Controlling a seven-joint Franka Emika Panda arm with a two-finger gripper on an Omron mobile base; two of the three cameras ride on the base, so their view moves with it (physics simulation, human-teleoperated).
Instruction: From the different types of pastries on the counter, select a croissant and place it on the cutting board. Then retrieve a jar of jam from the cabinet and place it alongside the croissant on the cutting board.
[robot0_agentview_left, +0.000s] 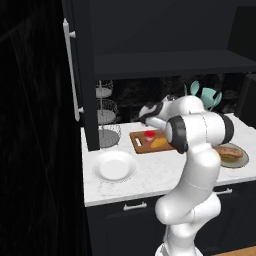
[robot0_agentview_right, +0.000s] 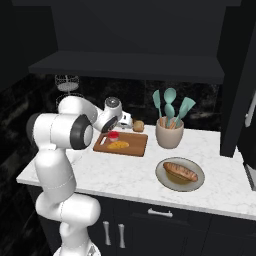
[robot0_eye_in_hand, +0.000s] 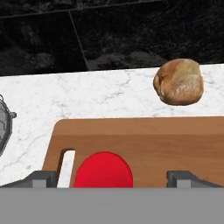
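While the end effector (robot0_eye_in_hand: 111, 177) hangs low over the handle end of the cutting board (robot0_eye_in_hand: 175, 140), its two dark fingertips (robot0_eye_in_hand: 41, 177) stand wide apart on either side of the jar of jam (robot0_eye_in_hand: 104, 170), not closed on it as far as the hand view shows. That red jar sits on the board just beside the slot handle, seen from above as a round red disc. From the right base view the jar (robot0_agentview_right: 113, 135) rests at the board's (robot0_agentview_right: 135, 147) back left corner, with the croissant (robot0_agentview_right: 118, 145) lying just in front of it on the same board, near but apparently not touching. The left base view shows the same pair, jar (robot0_agentview_left: 149, 134) and orange croissant (robot0_agentview_left: 159, 143), on the board (robot0_agentview_left: 142, 146), partly behind the white arm.

Beyond the board's far edge a round tan bun (robot0_eye_in_hand: 178, 82) lies on the white marbled surface (robot0_eye_in_hand: 87, 100), apart from the board. Further right on the surface (robot0_agentview_right: 220, 190), a long loaf (robot0_agentview_right: 180, 171) rests on a grey plate (robot0_agentview_right: 162, 180), and a beige pot (robot0_agentview_right: 169, 135) holds teal utensils (robot0_agentview_right: 170, 105). To the left stand an empty white plate (robot0_agentview_left: 114, 166) and a tiered wire basket stand (robot0_agentview_left: 106, 116). Overhead, the dark cabinet (robot0_agentview_left: 165, 30) has its door (robot0_agentview_left: 80, 65) swung open, long silver handle (robot0_agentview_left: 70, 70) facing out.
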